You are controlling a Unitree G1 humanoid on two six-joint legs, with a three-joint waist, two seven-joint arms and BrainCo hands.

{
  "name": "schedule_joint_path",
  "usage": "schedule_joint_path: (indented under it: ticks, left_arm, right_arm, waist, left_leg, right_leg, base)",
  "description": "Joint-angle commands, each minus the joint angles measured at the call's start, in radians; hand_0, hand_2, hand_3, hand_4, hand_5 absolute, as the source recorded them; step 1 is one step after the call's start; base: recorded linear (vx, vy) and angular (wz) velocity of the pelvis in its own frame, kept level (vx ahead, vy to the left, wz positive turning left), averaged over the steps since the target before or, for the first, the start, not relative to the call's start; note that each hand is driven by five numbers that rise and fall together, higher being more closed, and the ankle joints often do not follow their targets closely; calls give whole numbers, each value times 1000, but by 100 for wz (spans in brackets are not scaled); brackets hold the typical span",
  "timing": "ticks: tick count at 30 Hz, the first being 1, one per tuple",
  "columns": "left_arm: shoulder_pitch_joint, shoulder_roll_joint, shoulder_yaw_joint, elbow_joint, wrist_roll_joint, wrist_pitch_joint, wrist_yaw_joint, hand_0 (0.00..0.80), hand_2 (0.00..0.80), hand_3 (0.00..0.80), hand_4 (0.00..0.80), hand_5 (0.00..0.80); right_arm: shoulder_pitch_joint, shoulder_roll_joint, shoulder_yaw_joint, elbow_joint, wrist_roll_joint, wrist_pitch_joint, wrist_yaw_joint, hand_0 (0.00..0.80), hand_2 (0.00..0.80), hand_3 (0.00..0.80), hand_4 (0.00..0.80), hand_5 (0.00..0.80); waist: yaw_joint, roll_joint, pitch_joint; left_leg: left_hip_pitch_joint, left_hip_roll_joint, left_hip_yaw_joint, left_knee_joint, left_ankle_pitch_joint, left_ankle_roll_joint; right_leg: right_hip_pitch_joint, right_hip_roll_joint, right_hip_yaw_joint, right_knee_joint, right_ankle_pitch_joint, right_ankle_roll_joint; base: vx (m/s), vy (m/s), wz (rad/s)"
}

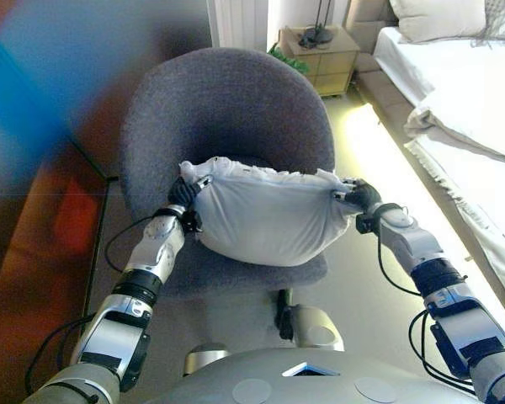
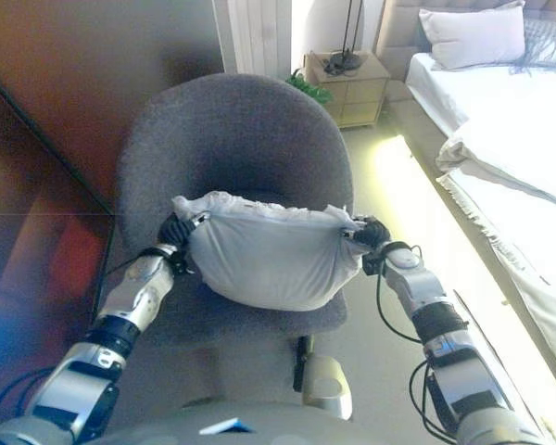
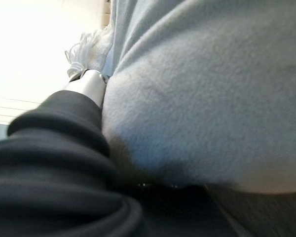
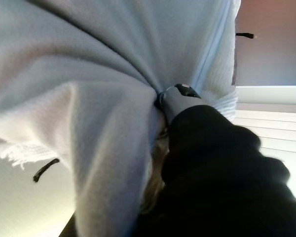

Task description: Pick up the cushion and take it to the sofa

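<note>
Both my hands grip the cushion by its ends: left hand (image 1: 183,194) bunches the cloth at one corner, right hand (image 1: 359,197) pinches the opposite corner. Cushion (image 1: 265,215) hangs between them, over the grey chair (image 1: 223,109). Beyond: nightstand (image 1: 324,57), bed (image 1: 463,93).

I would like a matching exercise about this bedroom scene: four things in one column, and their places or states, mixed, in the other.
Things:
1. cushion
2. chair
3. nightstand
4. bed

Places or states:
A. in the far corner, beside the bed
B. along the robot's right side
C. held at both ends by the left hand and right hand
D. grey, behind the cushion

Pairs: 1-C, 2-D, 3-A, 4-B
</note>
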Motion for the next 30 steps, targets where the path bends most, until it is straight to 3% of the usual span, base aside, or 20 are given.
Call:
schedule_joint_path:
  ticks: [1,4,7,9,11,16,20,23,30]
  left_arm:
    - [-53,27,33,-66,-19,-74,7,800,800,800,800,800]
    - [-41,14,41,-86,-29,-93,34,800,800,800,800,800]
    - [-30,6,52,-119,-26,-90,54,800,800,800,800,800]
    - [-29,1,62,-125,-12,-89,45,800,800,800,800,800]
    - [-41,4,59,-114,-15,-97,44,800,800,800,800,800]
    - [-100,6,58,-80,-43,-83,54,800,800,800,800,800]
    - [-116,3,51,-65,-43,-84,91,800,800,800,800,800]
    - [-101,11,72,-66,-37,-87,108,800,800,800,800,800]
    - [-127,55,85,-53,-18,-94,122,800,800,800,800,800]
  right_arm:
    - [-90,16,-13,-56,-5,-34,15,800,800,800,800,800]
    - [-57,19,-9,-80,-46,-51,40,800,800,800,800,800]
    - [-42,10,-7,-96,-37,-67,42,800,800,800,800,800]
    - [-58,1,-5,-80,-21,-82,49,800,800,800,800,800]
    - [-100,-1,14,-68,-9,-74,37,800,800,800,800,800]
    - [-179,5,40,-58,28,-8,14,800,800,800,800,800]
    - [-194,10,76,-45,17,6,51,800,800,800,800,800]
    - [-210,22,101,-39,18,5,58,800,800,800,800,800]
    - [-224,61,110,-52,57,-5,23,800,800,800,800,800]
  waist:
    - [-13,-7,-123]
    - [-20,-17,-127]
    - [-8,-39,-117]
    - [4,-48,-101]
    - [18,-41,-85]
    - [30,-26,-93]
    - [75,-13,-85]
    - [109,-12,-84]
    - [126,-14,-92]
  left_leg:
    - [-24,-105,55,202,104,65]
    - [-116,-45,77,436,245,0]
    - [-217,-19,87,662,261,-13]
    - [-280,54,116,696,263,-18]
    - [-292,88,123,608,261,-14]
    - [-270,112,166,280,278,-18]
    - [-330,103,113,89,311,-36]
    - [-366,98,75,25,334,-42]
    - [-350,55,68,61,237,4]
  right_leg:
    - [31,-34,46,-80,44,-7]
    - [93,-33,71,-80,-6,-49]
    - [131,-54,54,-63,-47,-76]
    - [164,-59,44,-51,-77,-91]
    - [192,-51,47,-47,-97,-91]
    - [228,-59,54,-48,-118,-65]
    - [313,-76,80,-72,-148,-35]
    - [383,-87,105,-104,-161,-17]
    - [376,-174,97,-18,-138,45]
  base:
    - [361,-157,-15]
    - [286,-187,-8]
    - [227,-187,-19]
    - [180,-105,-15]
    - [194,24,-5]
    - [231,127,-2]
    - [264,154,12]
    - [277,141,-8]
    - [188,175,-3]
